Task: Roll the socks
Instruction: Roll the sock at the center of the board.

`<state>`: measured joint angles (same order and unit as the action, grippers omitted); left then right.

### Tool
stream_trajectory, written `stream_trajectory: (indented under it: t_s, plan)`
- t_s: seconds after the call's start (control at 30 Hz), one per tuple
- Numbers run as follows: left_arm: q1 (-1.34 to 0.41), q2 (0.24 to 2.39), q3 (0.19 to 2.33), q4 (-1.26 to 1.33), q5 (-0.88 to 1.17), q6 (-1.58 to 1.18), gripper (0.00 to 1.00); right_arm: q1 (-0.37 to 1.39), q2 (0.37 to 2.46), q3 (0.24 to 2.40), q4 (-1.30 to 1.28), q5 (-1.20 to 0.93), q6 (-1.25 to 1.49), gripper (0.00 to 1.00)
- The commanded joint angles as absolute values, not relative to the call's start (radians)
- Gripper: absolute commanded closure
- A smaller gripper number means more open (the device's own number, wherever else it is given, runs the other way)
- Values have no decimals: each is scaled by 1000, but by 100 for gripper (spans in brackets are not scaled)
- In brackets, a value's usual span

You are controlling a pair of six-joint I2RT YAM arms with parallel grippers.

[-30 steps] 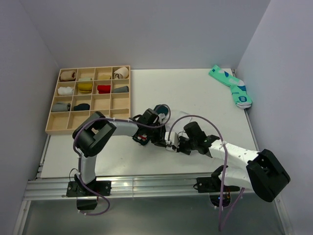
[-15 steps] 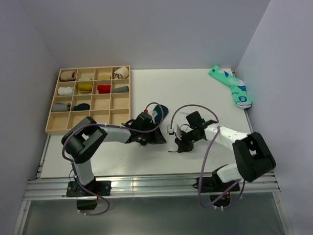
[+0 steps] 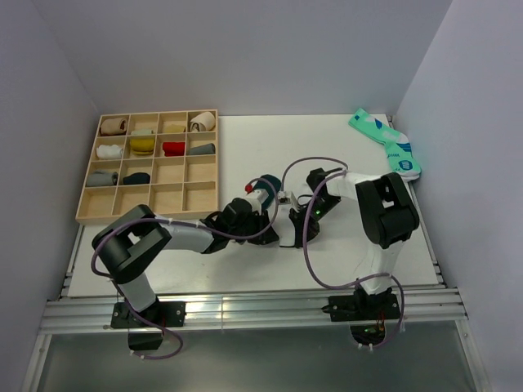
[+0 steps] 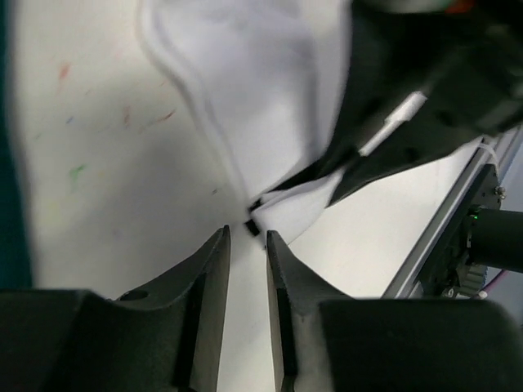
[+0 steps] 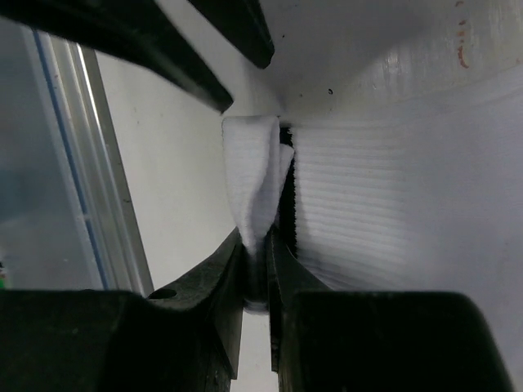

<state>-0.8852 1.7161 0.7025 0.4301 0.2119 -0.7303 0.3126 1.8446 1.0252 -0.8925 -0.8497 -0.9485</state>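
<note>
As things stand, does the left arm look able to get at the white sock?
Probably yes: the left gripper sits right at the edge of the white sock, with nothing between them. The right gripper pinches it alongside.

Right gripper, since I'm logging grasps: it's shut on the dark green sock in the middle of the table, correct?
Not quite. The right gripper is shut on the white sock, not the dark green sock. The right wrist view shows white fabric pinched between its fingers. The rest holds.
</note>
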Motion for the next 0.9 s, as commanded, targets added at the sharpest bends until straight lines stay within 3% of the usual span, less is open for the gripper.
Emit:
stream_trajectory:
  t_s: [0.0,0.57,0.87]
  plan:
    - [-903,1669,707,580,196,-632,69,301,1888,1080,-1003,-885,-973,82]
    - [-907,1858,788,782,443,-557,67,284,1970,1120,-991,-851,-908,82]
    - [-914,1920,785,819,465,-591,67,282,1980,1117,-956,-831,-876,82]
